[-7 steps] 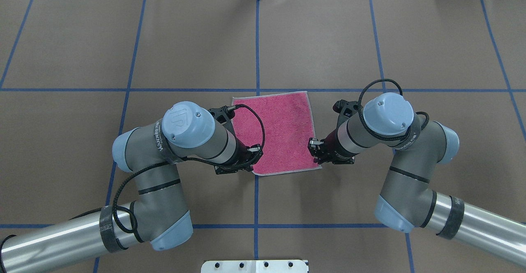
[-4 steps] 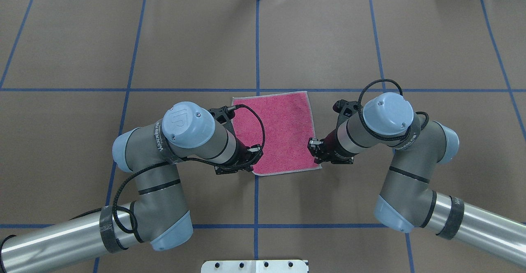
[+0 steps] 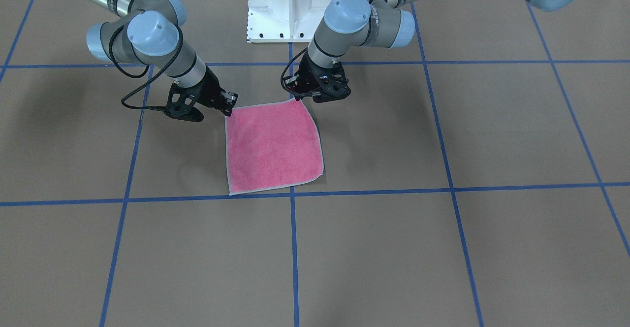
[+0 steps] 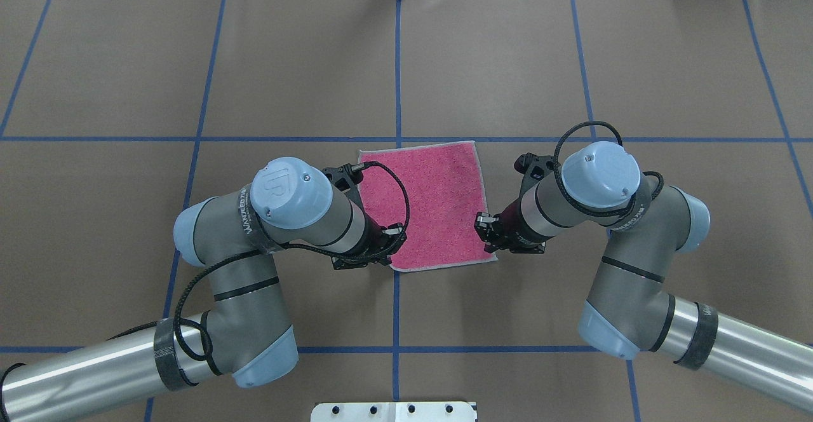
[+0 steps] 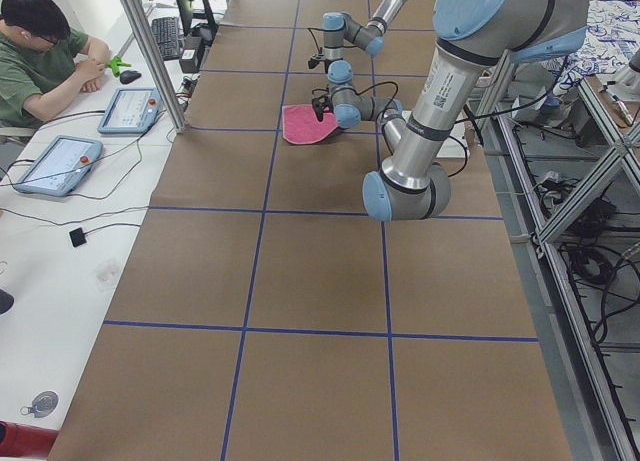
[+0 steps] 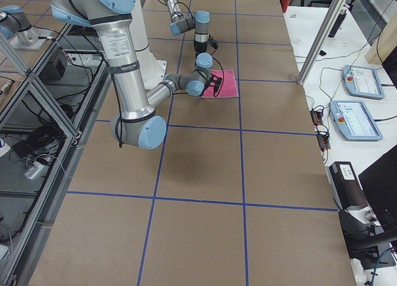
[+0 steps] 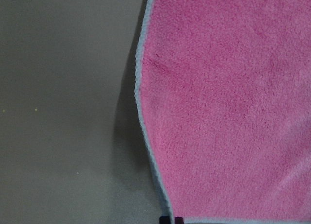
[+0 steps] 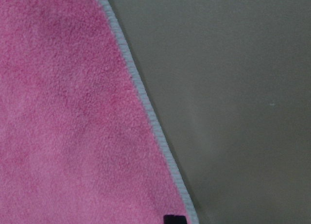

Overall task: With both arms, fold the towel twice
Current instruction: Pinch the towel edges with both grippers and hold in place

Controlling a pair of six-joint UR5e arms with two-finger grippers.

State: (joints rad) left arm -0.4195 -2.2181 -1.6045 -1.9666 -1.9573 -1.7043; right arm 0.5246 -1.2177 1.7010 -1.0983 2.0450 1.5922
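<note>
Towel (image 4: 435,199) flat, pink face up, left gripper (image 4: 390,248) clenched on its 7 o'clock corner overhead, right gripper (image 4: 484,225) clenched on the 5 o'clock corner

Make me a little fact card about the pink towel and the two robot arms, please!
towel: spread open on the brown table, pink face up
left gripper: at the towel corner nearest the robot, on its left side
right gripper: at the towel corner nearest the robot, on its right side
grip: both are shut
folds done: none yet
</note>
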